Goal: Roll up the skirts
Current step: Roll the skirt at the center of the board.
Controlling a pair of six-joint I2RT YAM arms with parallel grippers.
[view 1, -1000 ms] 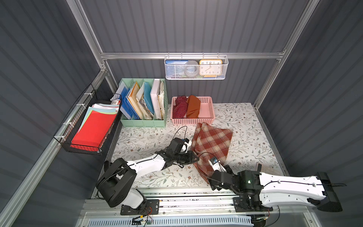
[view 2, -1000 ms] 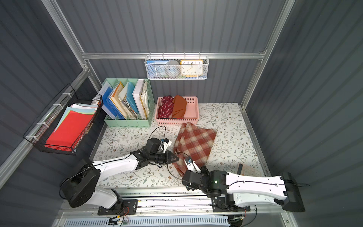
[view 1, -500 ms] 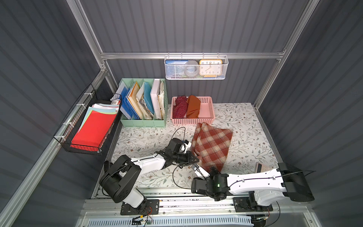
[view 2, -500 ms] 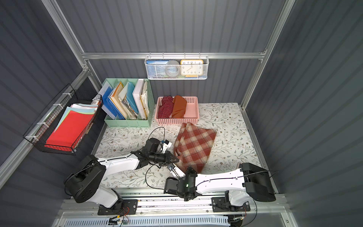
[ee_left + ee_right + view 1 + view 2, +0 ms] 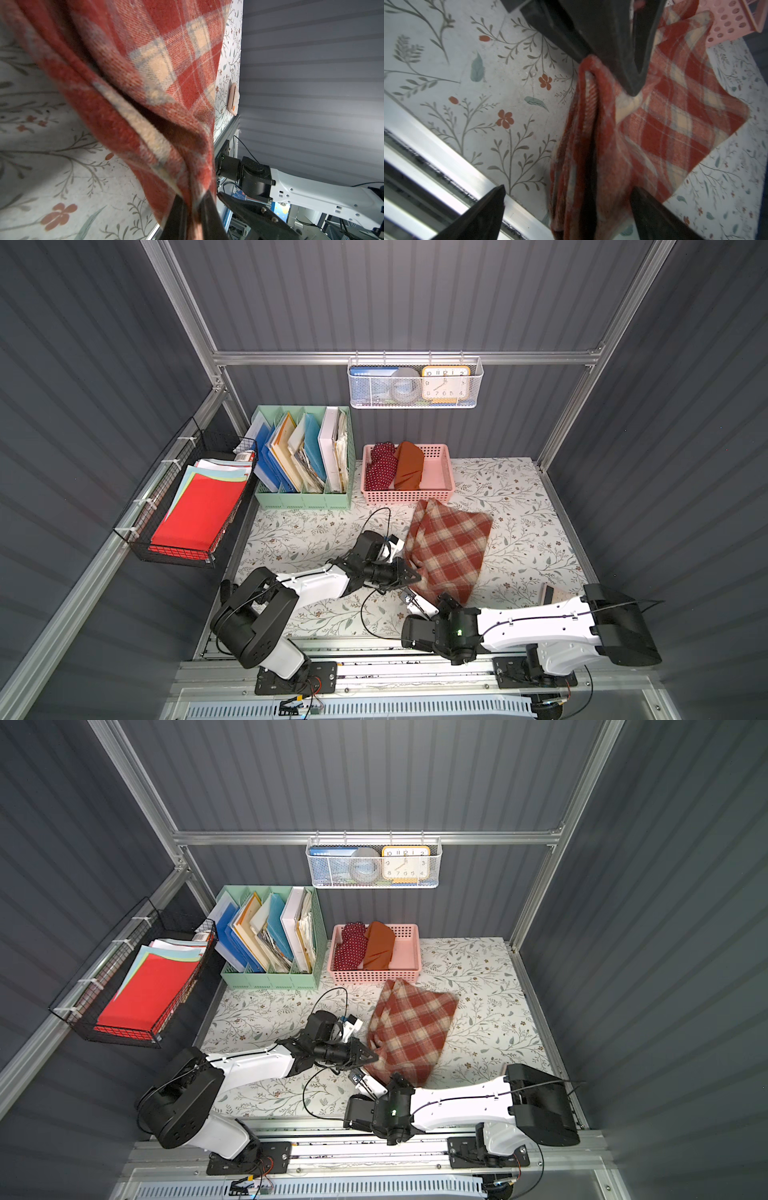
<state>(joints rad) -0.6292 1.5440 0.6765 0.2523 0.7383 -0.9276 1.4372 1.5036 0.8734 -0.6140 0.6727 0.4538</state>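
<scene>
Action sits at the near edge of the table [image 5: 519, 506], where the right gripper [image 5: 568, 189] stands spread as wide as it goes, jaws either side of the bunched near corner of the plaid skirt [image 5: 449, 547], clamping nothing; whether a finger brushes the wool I can't tell. Just beyond, the left gripper [image 5: 193, 199] is pinched tight on that same skirt's edge, lifting a fold clear of the table. The rest of the plaid lies flat and folded mid-table, with no roll started as far as I can see. Further back, the pink basket [image 5: 440, 494] holds the polka-dot skirt [image 5: 380, 470] and the rust-orange skirt [image 5: 409, 468] side by side, both looking bundled up already. So by my reading: two down, one to go, and that last roll only being set up.
</scene>
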